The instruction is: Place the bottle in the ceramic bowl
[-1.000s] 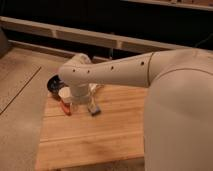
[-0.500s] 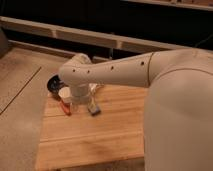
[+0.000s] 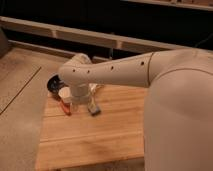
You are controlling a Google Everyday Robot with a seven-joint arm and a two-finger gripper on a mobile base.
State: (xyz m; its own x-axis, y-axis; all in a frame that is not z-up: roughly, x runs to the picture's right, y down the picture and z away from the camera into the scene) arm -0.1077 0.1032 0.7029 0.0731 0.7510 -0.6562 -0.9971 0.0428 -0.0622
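The dark ceramic bowl [image 3: 53, 83] sits at the far left corner of the wooden table [image 3: 100, 140], partly hidden by my arm. A small whitish shape that looks like the bottle [image 3: 95, 88] shows just right of my wrist, mostly hidden. My white arm reaches in from the right and bends down over the table's far left part. The gripper [image 3: 78, 104] hangs below the wrist, just right of the bowl and next to a white cup [image 3: 64, 93].
An orange-red object [image 3: 65, 107] lies in front of the cup. A blue rectangular block [image 3: 93, 109] lies just right of the gripper. Grey floor lies to the left and a dark shelf wall stands behind the table.
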